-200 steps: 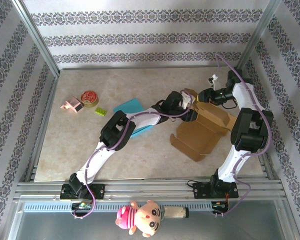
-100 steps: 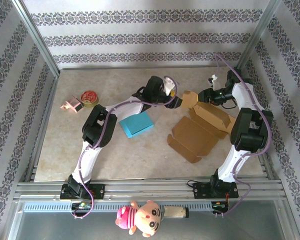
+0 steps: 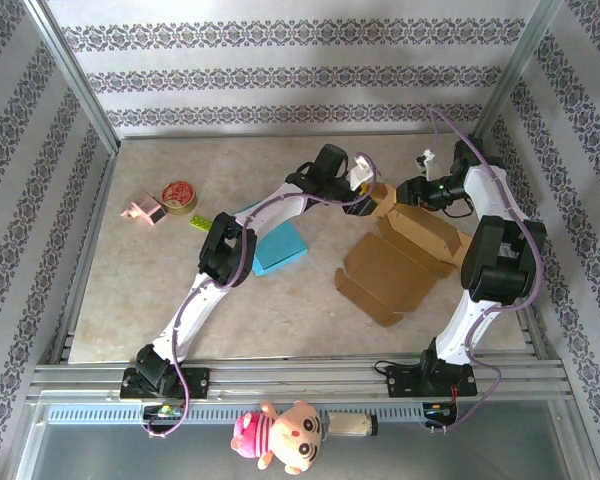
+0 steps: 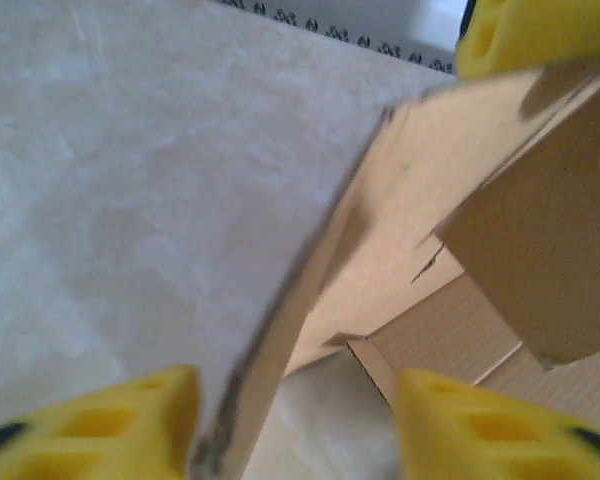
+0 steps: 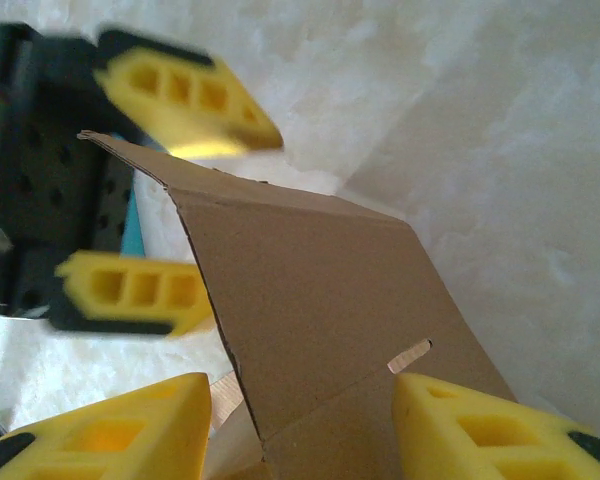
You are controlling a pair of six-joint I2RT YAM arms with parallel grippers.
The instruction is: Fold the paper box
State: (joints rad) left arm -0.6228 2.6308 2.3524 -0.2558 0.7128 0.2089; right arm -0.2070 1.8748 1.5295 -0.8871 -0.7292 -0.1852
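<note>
Back wall (image 3: 280, 80) is standing beyond the left gripper (image 3: 373, 190), white paper carrying horizontal bands of grey-purple ornament. Left wall (image 3: 20, 150) is rising well outboard of that gripper, and right wall (image 3: 580, 150) is rising near the right gripper (image 3: 412, 190); both are showing the same pattern in upright bands. Aluminium posts (image 3: 75, 75) are framing the far corners. Beige marbled table top (image 3: 280, 310) is lying beneath both grippers. Aluminium rail (image 3: 300, 375) is running along the edge nearest the bases. Light is falling soft and even, throwing only faint shadows.
</note>
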